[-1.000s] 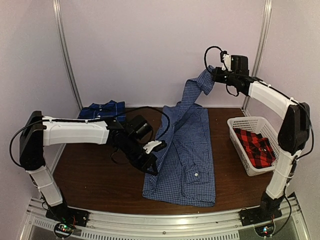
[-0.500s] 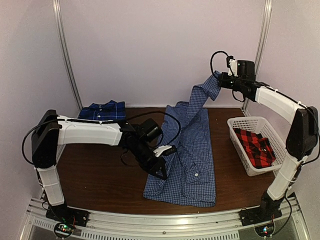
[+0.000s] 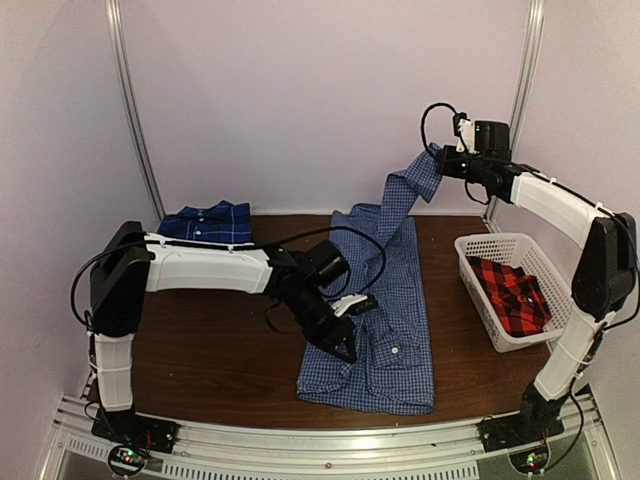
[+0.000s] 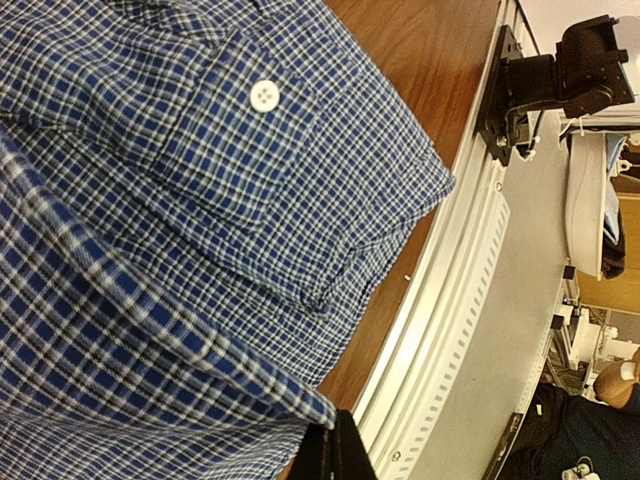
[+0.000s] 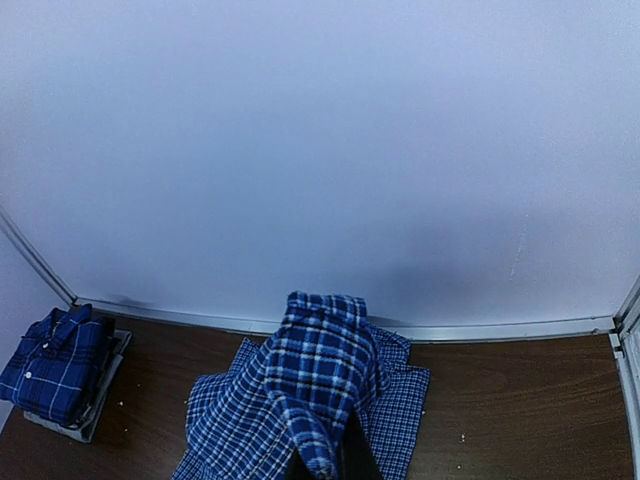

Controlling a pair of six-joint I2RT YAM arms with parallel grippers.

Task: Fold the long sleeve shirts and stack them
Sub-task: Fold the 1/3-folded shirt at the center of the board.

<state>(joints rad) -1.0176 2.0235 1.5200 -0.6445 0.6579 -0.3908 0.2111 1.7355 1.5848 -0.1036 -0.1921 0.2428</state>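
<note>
Your right gripper (image 3: 438, 160) pinches the sleeve (image 3: 407, 190) of the fine-check shirt (image 3: 398, 290) high at upper right, left gripper (image 3: 344, 343) pinches its side hem — looks mid-fold; next, lay both across the body

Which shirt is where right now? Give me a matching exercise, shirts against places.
Shirts:
1. light checked shirt
2. dark blue plaid shirt
3. red plaid shirt

Places:
A. inside the white basket
B. folded at the back left of the table
C. spread mid-table, one sleeve held up by the right end effector

Pairs: 1-C, 2-B, 3-A
</note>
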